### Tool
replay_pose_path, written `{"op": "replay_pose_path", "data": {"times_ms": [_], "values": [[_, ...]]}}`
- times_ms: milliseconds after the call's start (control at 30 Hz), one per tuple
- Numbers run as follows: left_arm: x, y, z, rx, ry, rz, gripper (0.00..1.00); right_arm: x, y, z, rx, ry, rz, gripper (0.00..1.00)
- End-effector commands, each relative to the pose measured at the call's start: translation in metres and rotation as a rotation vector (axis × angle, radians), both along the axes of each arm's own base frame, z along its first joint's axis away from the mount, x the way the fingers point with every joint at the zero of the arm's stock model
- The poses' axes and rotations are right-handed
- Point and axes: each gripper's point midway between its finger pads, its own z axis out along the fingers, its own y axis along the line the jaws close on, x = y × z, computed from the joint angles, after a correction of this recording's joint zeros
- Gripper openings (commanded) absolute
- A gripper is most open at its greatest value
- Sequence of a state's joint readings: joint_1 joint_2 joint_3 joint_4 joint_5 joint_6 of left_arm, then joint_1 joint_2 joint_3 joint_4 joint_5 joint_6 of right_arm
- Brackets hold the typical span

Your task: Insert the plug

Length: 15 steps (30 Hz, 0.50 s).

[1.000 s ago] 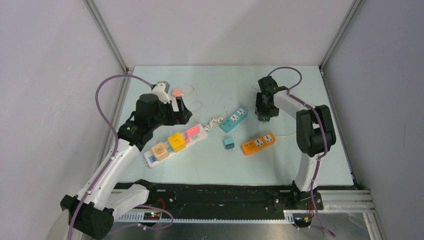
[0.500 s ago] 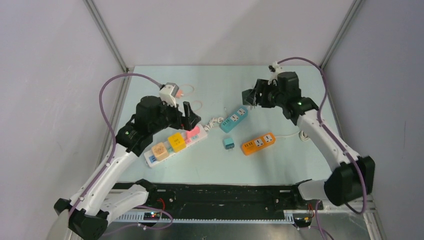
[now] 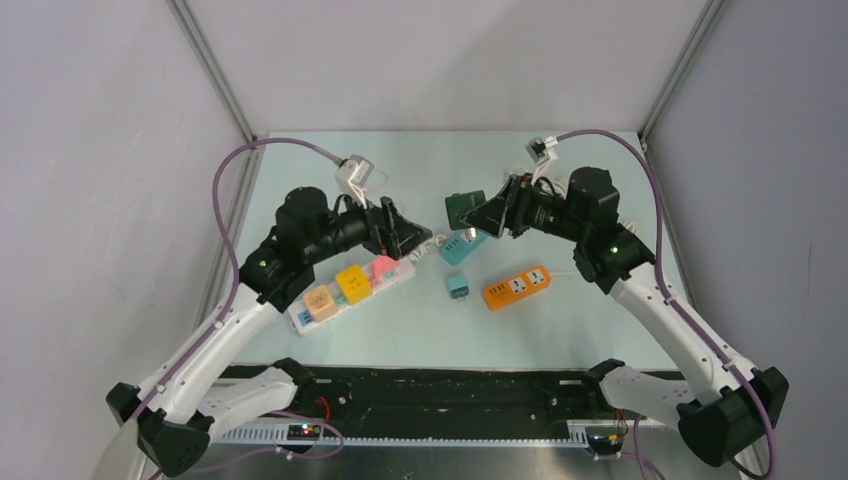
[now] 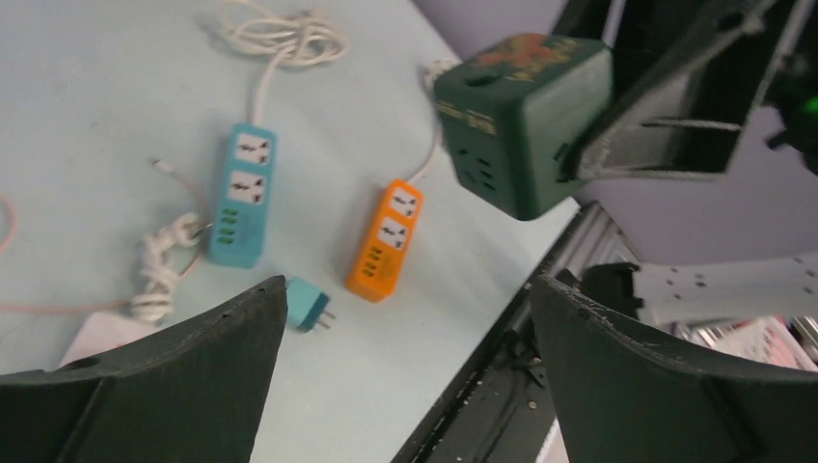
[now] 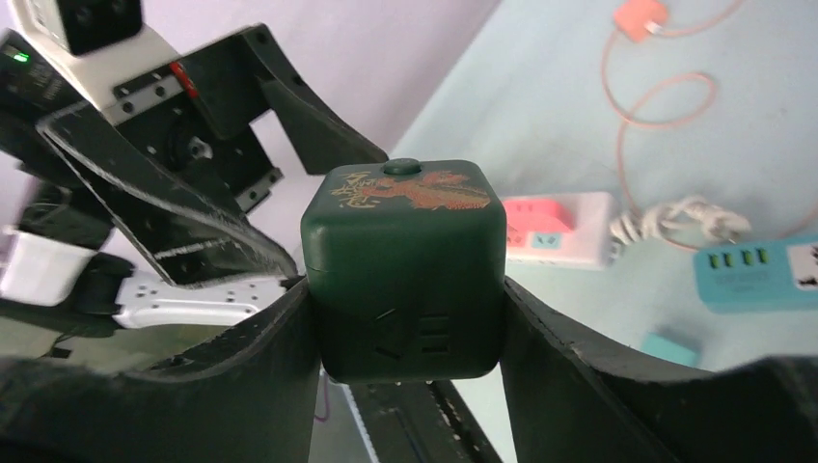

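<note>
Pale green table (image 3: 560,330) walled in grey on three sides, with metal posts at the back corners; bare tabletop shows along the back and right edges. Right gripper (image 3: 480,214) is clamped on two opposite faces of the green plug (image 3: 461,208), which hangs in the air near the teal power strip (image 3: 468,242). The plug is a dark, round-edged cube with an orange print and a button on top. Left gripper (image 3: 405,232), fingers spread wide, faces it from close by, over the white power strip (image 3: 300,320). Orange power strip (image 3: 517,287) and small teal plug (image 3: 458,287) lie nearer the arms.
</note>
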<state>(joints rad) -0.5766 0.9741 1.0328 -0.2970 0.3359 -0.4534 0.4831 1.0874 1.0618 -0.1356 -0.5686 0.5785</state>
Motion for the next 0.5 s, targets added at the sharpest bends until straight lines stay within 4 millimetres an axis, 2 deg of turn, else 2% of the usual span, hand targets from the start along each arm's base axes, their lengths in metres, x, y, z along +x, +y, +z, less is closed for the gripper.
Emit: {"op": "replay_pose_path", "data": {"times_ms": [0, 100, 133, 167, 200, 267, 367, 467], "values": [[-0.028, -0.016, 0.048, -0.120, -0.146, -0.139, 1.00, -0.023, 0.009, 0.057, 0.159, -0.108, 0.085, 0.50], [-0.036, -0.018, 0.052, -0.161, -0.152, -0.166, 1.00, -0.035, 0.017, 0.063, 0.195, -0.100, 0.145, 0.50], [-0.039, -0.021, 0.061, -0.204, -0.161, -0.183, 1.00, -0.039, 0.020, 0.065, 0.205, -0.106, 0.164, 0.50], [-0.043, -0.023, 0.059, -0.221, -0.150, -0.206, 1.00, -0.042, 0.022, 0.066, 0.213, -0.098, 0.180, 0.50], [-0.046, -0.026, 0.071, -0.273, -0.166, -0.228, 0.99, -0.044, 0.025, 0.067, 0.221, -0.103, 0.192, 0.50], [-0.054, -0.032, 0.077, -0.321, -0.160, -0.284, 0.94, -0.050, 0.028, 0.070, 0.237, -0.101, 0.214, 0.50], [-0.057, -0.038, 0.076, -0.336, -0.137, -0.324, 0.83, -0.056, 0.030, 0.073, 0.259, -0.095, 0.238, 0.50], [-0.057, -0.040, 0.075, -0.340, -0.120, -0.332, 0.78, -0.060, 0.032, 0.079, 0.275, -0.109, 0.253, 0.51]]}}
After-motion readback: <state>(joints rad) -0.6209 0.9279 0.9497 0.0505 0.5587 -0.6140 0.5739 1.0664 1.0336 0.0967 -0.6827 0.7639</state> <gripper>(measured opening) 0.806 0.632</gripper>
